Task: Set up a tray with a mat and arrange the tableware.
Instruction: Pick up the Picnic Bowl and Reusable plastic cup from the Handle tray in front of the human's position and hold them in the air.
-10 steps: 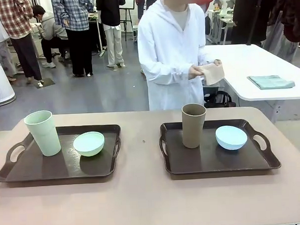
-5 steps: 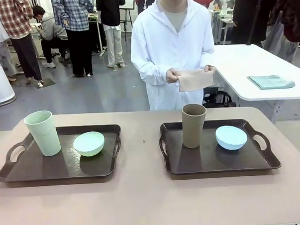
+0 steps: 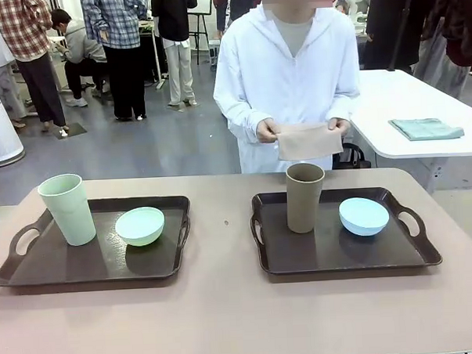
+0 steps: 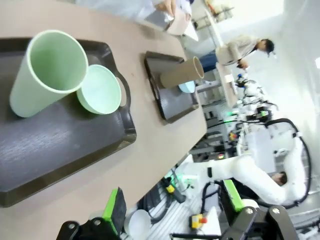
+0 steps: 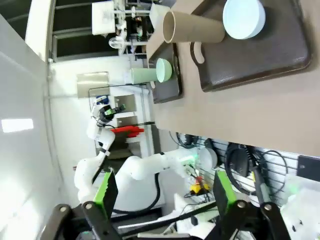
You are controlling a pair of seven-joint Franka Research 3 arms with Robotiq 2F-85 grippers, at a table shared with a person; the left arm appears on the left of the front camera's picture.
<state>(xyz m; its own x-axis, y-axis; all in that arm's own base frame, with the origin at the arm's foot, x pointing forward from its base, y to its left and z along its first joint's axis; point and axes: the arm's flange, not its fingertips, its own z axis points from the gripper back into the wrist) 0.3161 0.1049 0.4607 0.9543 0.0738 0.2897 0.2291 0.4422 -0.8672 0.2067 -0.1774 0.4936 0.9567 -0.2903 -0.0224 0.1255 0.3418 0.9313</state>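
Two grippers, the left gripper [image 4: 174, 207] and the right gripper [image 5: 165, 192], stand wide open with nothing between their pads. Ahead of the left fingers, a dark tray [image 4: 60, 150] carries the pale green cup [image 4: 47, 72] with the pale green bowl [image 4: 100, 90] beside it. Ahead of the right fingers, a second tray [image 5: 260, 60] carries the brown cup [image 5: 192, 27] and the light blue bowl [image 5: 243, 18]. Well beyond both, a person [image 3: 294, 72] holds a beige mat [image 3: 309, 140].

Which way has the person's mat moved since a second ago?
Yes: the mat went left and lower, now spread out beyond the brown cup.
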